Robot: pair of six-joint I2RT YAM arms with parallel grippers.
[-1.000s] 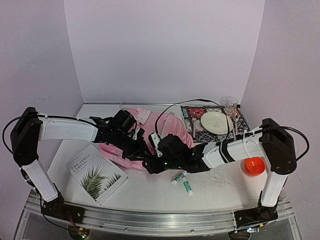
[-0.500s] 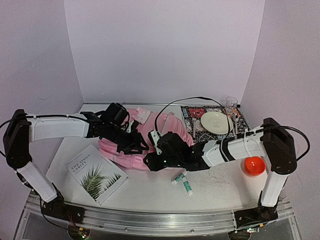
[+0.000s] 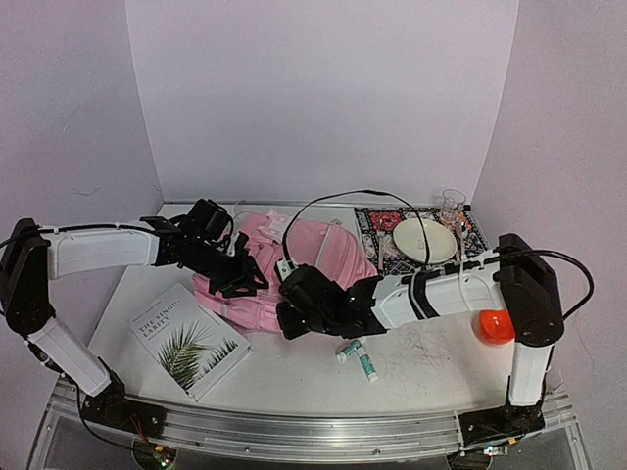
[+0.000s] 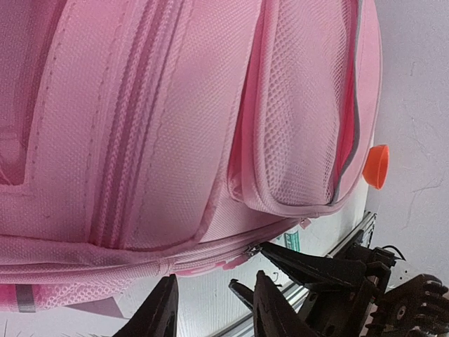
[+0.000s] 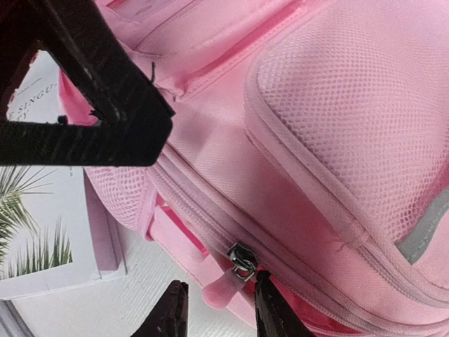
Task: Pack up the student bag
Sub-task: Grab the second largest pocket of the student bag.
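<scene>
Fixed camera overlooks the student bag [image 3: 338,259] from above; both wrist cameras sit close against it, sharing its zip pull [image 4: 252,250].

White table [image 3: 431,372] bears student bag [image 3: 323,259], book [image 3: 186,338], placemat [image 3: 377,240], 2 tubes [image 3: 366,366], orange object [image 3: 496,326].
</scene>
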